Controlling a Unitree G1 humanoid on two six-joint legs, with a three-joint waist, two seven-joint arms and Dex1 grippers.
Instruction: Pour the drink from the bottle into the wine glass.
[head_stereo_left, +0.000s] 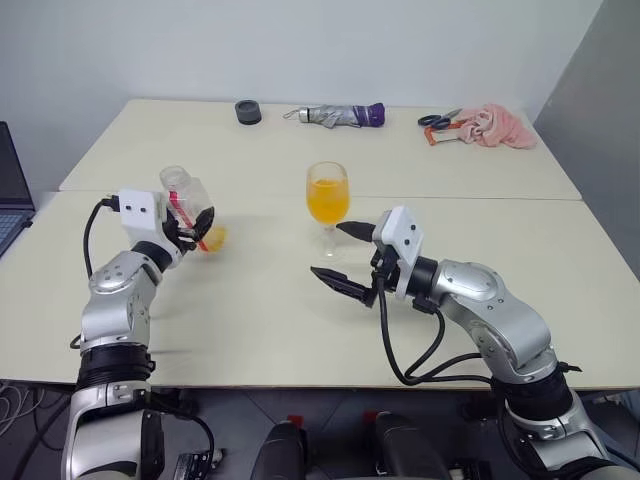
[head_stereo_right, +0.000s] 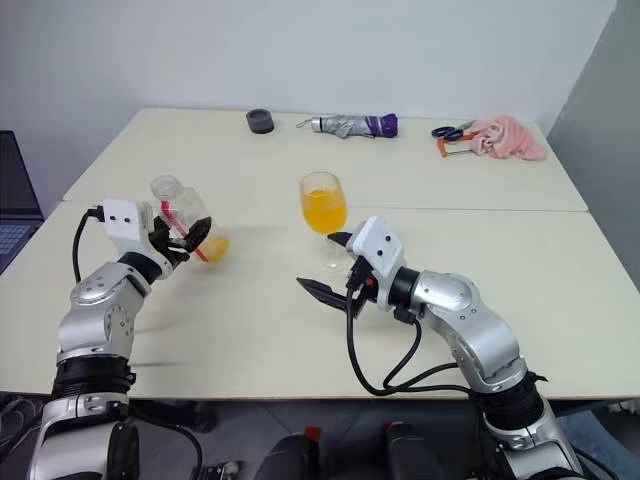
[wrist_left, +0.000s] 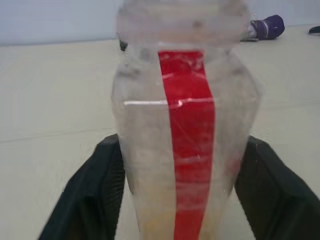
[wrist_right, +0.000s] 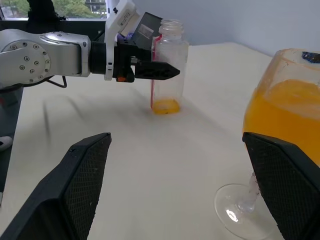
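Most of the translucent orange drink (head_stereo_left: 327, 203) fills the clear stemmed wine glass (head_stereo_left: 327, 199) mid-desk—fragile, top-heavy; the light, slippery, near-empty squarish plastic bottle (head_stereo_left: 192, 210) stands by the left edge between the left gripper (head_stereo_left: 196, 231)'s parted fingers—best held mid-body; right gripper (head_stereo_left: 345, 259) gapes empty.

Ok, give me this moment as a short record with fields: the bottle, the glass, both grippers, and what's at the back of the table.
bottle: uncapped, standing on the table, a little drink left at its bottom
wine glass: upright mid-table, bowl mostly full of orange drink
left gripper: fingers on either side of the bottle, slightly parted, grip not clear
right gripper: open, holding nothing, beside the glass's foot
back of table: dark round object, folded umbrella, scissors, pink cloth
pour status: looks done
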